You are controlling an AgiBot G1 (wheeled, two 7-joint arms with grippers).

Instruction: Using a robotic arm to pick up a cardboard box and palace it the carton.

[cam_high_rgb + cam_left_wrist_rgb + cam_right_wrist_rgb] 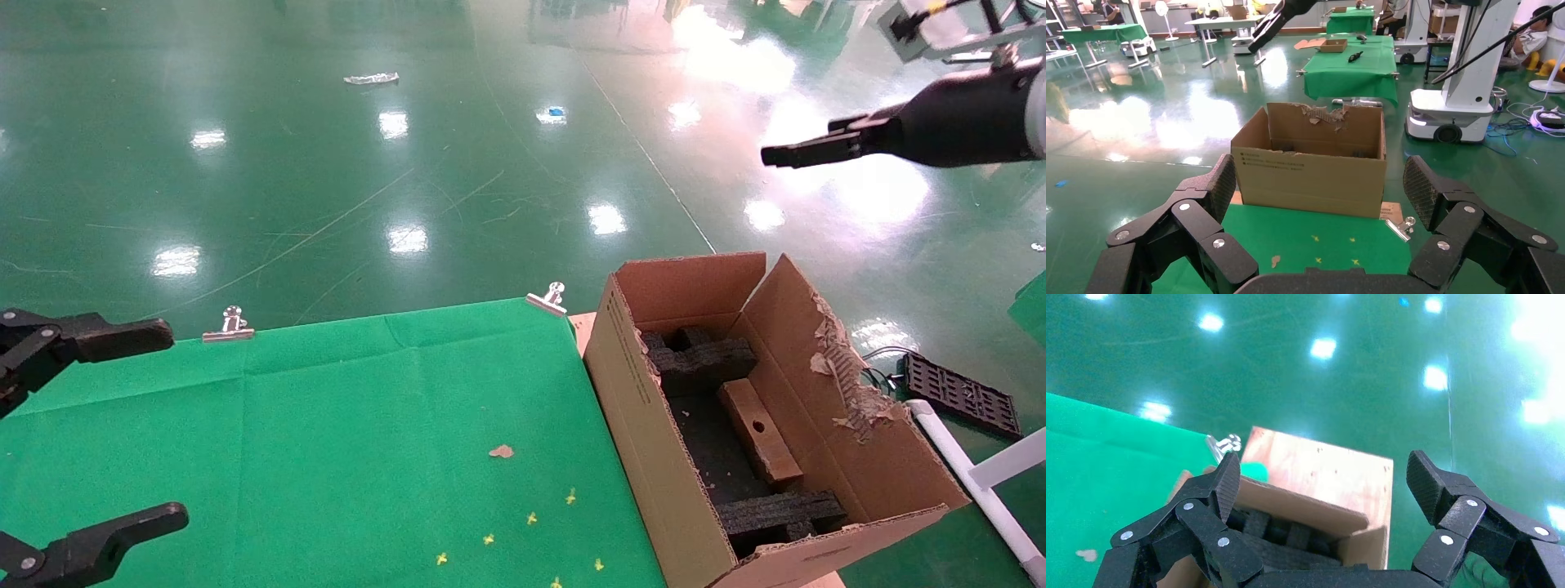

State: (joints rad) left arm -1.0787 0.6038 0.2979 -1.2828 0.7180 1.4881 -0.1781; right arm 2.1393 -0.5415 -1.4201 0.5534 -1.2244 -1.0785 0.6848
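The carton point(645, 425) stands open at the right end of the green table, with black foam inserts point(703, 359) inside. The small reddish-brown cardboard box point(760, 431) lies inside it between the foam pieces, round hole facing up. My right gripper point(784, 153) is open and empty, high above and beyond the carton's far flap. In the right wrist view it point(1324, 471) looks down on the carton's far end point(1315, 478); the small box is hidden there. My left gripper point(173, 425) is open and empty over the table's left edge, facing the carton's side point(1309, 177).
Green cloth point(327, 425) covers the table, held by metal clips point(231, 325) point(549, 299). A cardboard scrap point(501, 451) and yellow cross marks point(531, 518) lie on it. A black crate point(960, 392) and a white pipe frame point(972, 482) stand on the floor to the right.
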